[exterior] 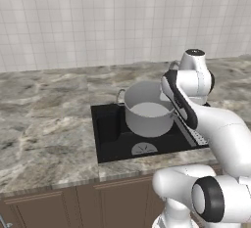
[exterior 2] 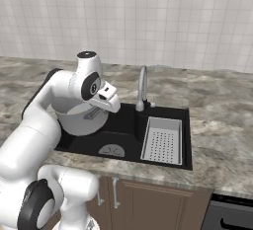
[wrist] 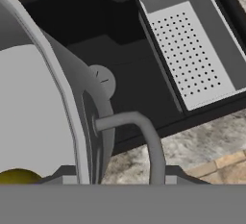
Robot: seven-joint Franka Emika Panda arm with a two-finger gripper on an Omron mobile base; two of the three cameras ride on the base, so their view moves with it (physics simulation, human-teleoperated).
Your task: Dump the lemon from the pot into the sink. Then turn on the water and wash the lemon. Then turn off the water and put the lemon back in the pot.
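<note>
The grey pot [exterior: 147, 117] hangs above the left part of the black sink [exterior: 110, 134], roughly upright. My gripper [exterior 2: 94, 111] is shut on its right loop handle [wrist: 144, 131], mostly hidden behind my hand in the base views. In the hand view the pot wall [wrist: 38, 107] takes up the left side, and a sliver of the yellow lemon [wrist: 17, 176] shows inside it at the bottom. The sink floor [wrist: 125, 74] and its round drain [wrist: 103, 80] lie below the pot. No water runs from the silver tap [exterior 2: 142, 88].
A grey perforated tray [exterior 2: 162, 140] sits in the sink's right half. Marble counter [exterior: 44, 119] surrounds the basin, with a tiled wall behind. My own forearm [exterior: 181, 102] crosses in front of the pot's right side. Wooden cabinet doors [exterior 2: 148, 199] run below the counter.
</note>
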